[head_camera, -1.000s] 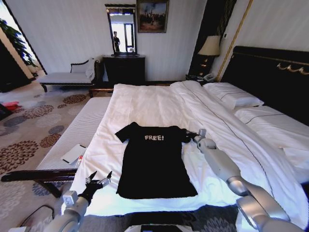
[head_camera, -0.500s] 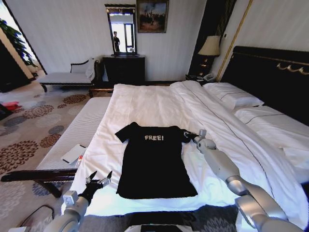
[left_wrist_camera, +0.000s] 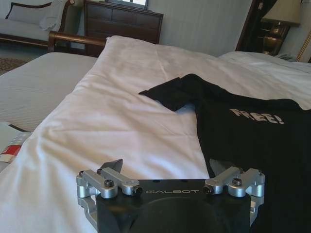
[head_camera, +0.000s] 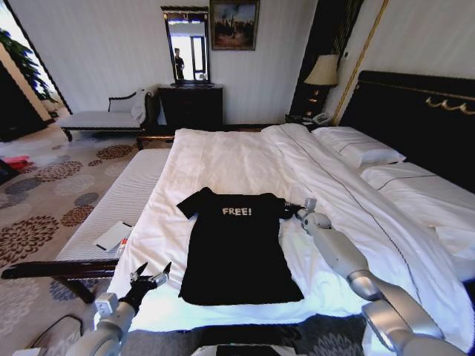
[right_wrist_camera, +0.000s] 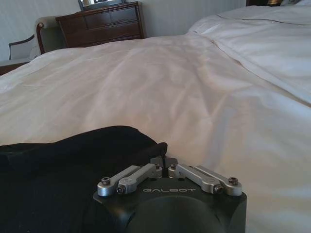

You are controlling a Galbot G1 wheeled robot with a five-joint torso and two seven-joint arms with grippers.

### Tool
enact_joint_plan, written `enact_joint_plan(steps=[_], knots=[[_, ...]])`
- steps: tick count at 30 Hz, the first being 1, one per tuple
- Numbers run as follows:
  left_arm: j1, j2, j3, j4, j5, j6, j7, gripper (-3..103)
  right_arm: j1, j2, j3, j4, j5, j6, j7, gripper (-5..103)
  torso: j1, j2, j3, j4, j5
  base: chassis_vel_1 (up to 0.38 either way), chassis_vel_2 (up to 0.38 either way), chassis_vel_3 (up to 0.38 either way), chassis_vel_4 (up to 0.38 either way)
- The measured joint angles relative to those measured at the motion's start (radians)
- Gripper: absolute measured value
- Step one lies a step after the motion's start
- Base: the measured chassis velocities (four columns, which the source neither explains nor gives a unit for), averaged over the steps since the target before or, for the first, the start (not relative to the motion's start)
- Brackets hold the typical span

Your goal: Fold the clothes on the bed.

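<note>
The left gripper (head_camera: 152,275) is hovering with its fingers spread wide over the near left corner of the bed (head_camera: 223,159). The black T-shirt (head_camera: 236,247) is lying flat on the white duvet (head_camera: 338,196), lettering facing up. The right gripper (head_camera: 294,208) is pinching the shirt's right sleeve (right_wrist_camera: 127,137), fingers pressed together.

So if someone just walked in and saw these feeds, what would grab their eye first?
The black T-shirt with white "FREE!" lettering, spread flat on the white bed. Next, the right end effector, shut on the shirt's sleeve at its right edge. The left end effector hovers open off the shirt's lower left corner.
</note>
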State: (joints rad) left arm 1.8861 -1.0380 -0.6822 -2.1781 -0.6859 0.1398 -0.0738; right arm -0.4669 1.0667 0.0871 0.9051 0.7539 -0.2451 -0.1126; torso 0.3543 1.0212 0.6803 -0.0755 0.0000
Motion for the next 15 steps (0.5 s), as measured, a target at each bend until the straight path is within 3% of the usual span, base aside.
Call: enact_joint_plan(steps=[15], knots=[[0.017,-0.003,-0.024,-0.006,-0.009,-0.005,0.003,100,-0.005,0.030,-0.045,0.165,0.056,-0.129,0.106,1,0.000,0.000,0.000,0.0000,-0.0001,0.000,0.000,0.000,0.000]])
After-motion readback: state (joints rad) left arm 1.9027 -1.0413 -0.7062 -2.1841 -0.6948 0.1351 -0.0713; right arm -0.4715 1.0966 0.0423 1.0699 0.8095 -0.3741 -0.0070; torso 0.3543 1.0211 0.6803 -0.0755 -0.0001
